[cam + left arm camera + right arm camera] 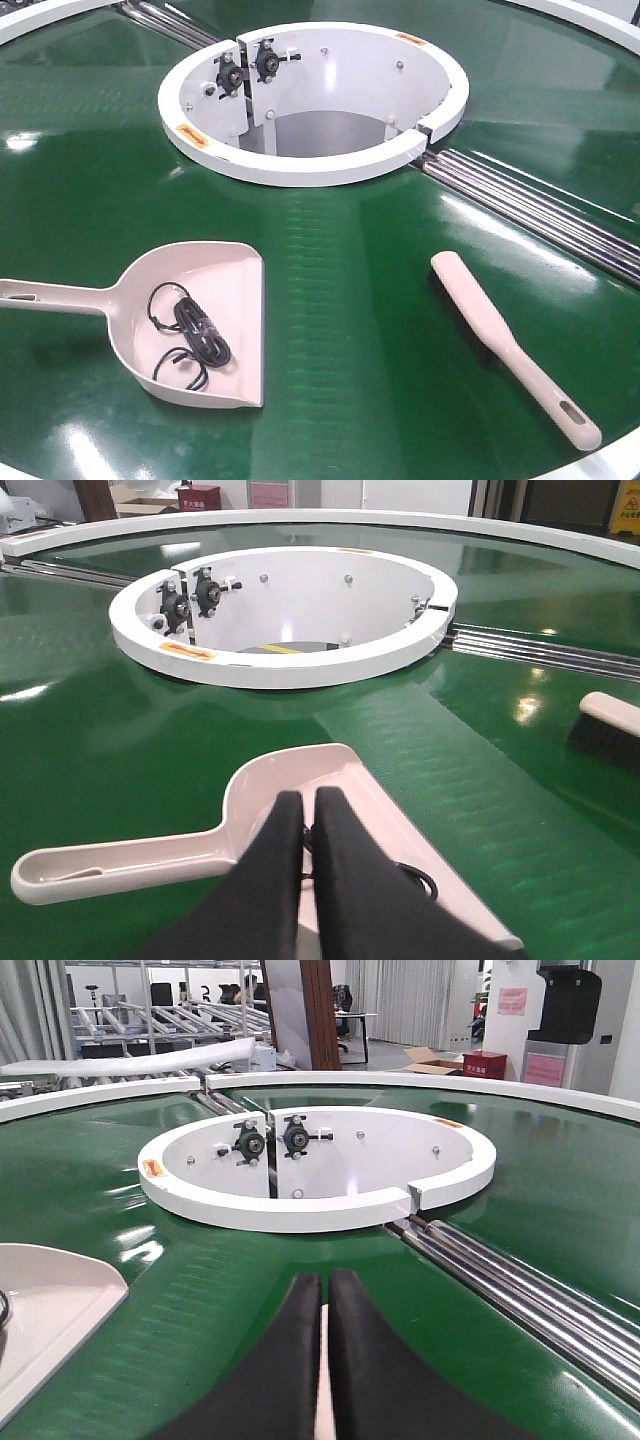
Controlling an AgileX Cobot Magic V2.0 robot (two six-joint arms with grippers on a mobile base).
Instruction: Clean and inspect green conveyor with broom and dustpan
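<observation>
The dustpan [205, 320] lies at the left of the green conveyor [350, 330], a tangle of black cable [195, 338] in its scoop; the broom [510, 345] lies well apart at the right, handle toward the near rim; the white centre hub [310, 100] stands beyond both; silver roller seams [540, 210] run out from the hub. The left gripper [308, 810] hangs over the dustpan, fingers pressed together, holding nothing visible; the right gripper [326, 1295] hangs above the broom, fingers pressed together likewise. Both tools look light, stiff and smooth, likely to skid on the glossy belt; the thin handles seem the surest hold; the loose cable could spill if the pan tilts.
</observation>
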